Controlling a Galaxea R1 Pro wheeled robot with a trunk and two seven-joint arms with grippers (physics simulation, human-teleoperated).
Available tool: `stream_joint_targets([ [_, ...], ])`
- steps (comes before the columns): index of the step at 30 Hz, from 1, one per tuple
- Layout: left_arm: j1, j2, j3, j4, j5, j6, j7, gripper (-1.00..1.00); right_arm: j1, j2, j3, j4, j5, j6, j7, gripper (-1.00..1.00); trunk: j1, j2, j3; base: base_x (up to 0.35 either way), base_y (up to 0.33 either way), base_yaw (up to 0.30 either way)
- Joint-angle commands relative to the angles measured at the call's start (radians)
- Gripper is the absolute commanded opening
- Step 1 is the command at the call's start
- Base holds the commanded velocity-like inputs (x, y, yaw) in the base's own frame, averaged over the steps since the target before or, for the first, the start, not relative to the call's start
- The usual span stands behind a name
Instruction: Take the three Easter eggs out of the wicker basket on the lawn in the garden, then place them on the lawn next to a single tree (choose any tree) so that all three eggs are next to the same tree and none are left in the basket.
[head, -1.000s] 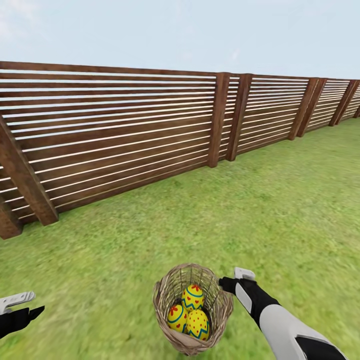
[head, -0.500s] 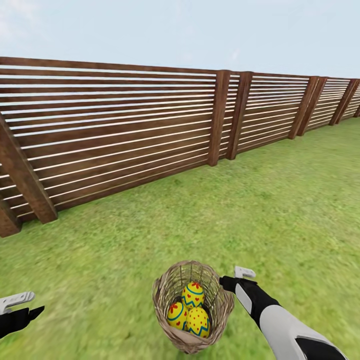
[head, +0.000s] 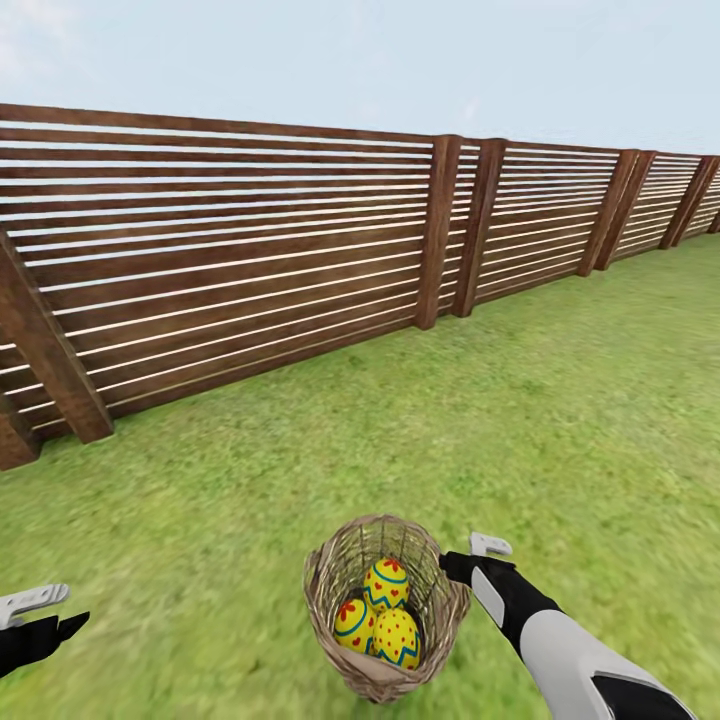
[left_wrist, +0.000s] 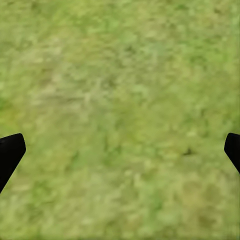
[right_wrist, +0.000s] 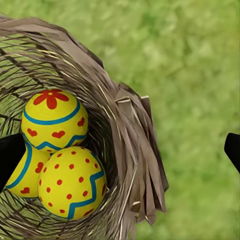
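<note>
The wicker basket (head: 385, 605) stands on the lawn (head: 560, 420) just in front of me. Inside it lie the three Easter eggs, yellow with blue zigzags: one with red hearts (head: 386, 583), one at the left (head: 352, 625) and a dotted one (head: 397, 638). My right gripper (head: 468, 558) hangs open at the basket's right rim. In the right wrist view its fingers straddle the rim (right_wrist: 130, 145), with the heart egg (right_wrist: 54, 120) and the dotted egg (right_wrist: 70, 182) close by. My left gripper (head: 58, 612) is open over bare grass (left_wrist: 120, 120), far left of the basket. The tree is out of view.
A brown slatted wooden fence (head: 250, 250) runs across the back from left to far right, with thick posts (head: 440, 230). Open grass stretches between the fence and the basket and off to the right.
The whole picture has shifted a little upward, fence and basket alike, so the camera has moved. Both grippers keep their places in the picture. The eggs lie as before.
</note>
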Motion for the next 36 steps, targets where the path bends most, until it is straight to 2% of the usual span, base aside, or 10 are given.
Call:
stream_joint_targets([
  [1, 0.0, 0.0, 0.002, -0.001, 0.003, 0.007, -0.003, 1.0, 0.0, 0.0, -0.001, -0.002, -0.006, 0.006, -0.004, 1.0, 0.004, -0.008, -0.004, 0.0, 0.0, 0.0],
  [28, 0.0, 0.0, 0.003, -0.003, 0.004, 0.007, -0.004, 1.0, 0.0, -0.001, 0.002, 0.0, -0.007, 0.023, -0.005, 1.0, 0.107, -0.197, -0.089, 0.0, 0.0, 0.0],
  [36, 0.0, 0.0, 0.003, -0.003, 0.004, 0.007, -0.004, 1.0, 0.0, -0.002, 0.002, -0.001, -0.004, 0.023, -0.006, 1.0, 0.107, -0.197, -0.089, 0.0, 0.0, 0.0],
])
